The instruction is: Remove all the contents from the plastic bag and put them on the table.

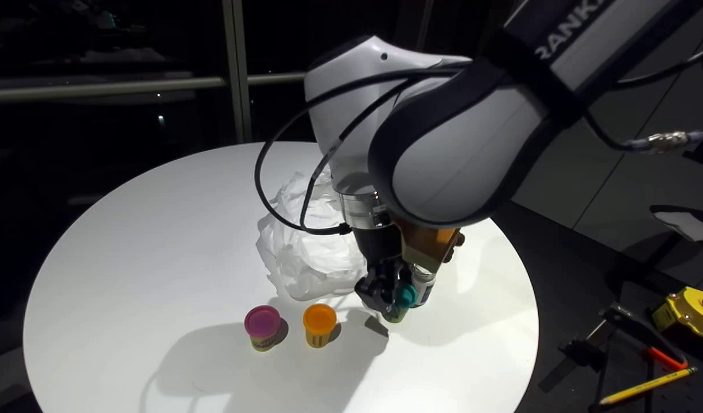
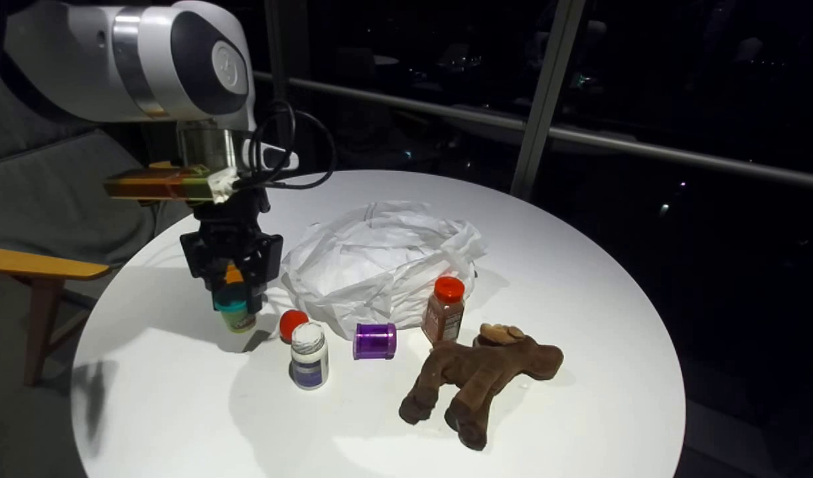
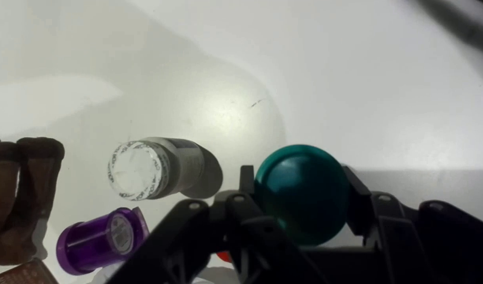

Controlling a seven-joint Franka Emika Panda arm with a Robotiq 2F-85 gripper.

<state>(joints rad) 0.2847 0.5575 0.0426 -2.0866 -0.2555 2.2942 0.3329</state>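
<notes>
wrist view: brown toy (image 3: pixel 26 209) cut by left edge; red piece (image 3: pixel 224 256) mostly behind gripper (image 3: pixel 300 193); in an exterior view, gripper hides most of orange cup (image 2: pixel 233 273); white bottle (image 2: pixel 310 356) print illegible

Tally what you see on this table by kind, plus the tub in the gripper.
Tubs: 3 (magenta tub, orange tub, teal tub)
Bottles: 2 (white bottle, red-capped bottle)
Purple cylinder: 1
Stuffed toy: 1
Plastic bag: 1
Round red piece, kind unclear: 1
Total: 9
</notes>
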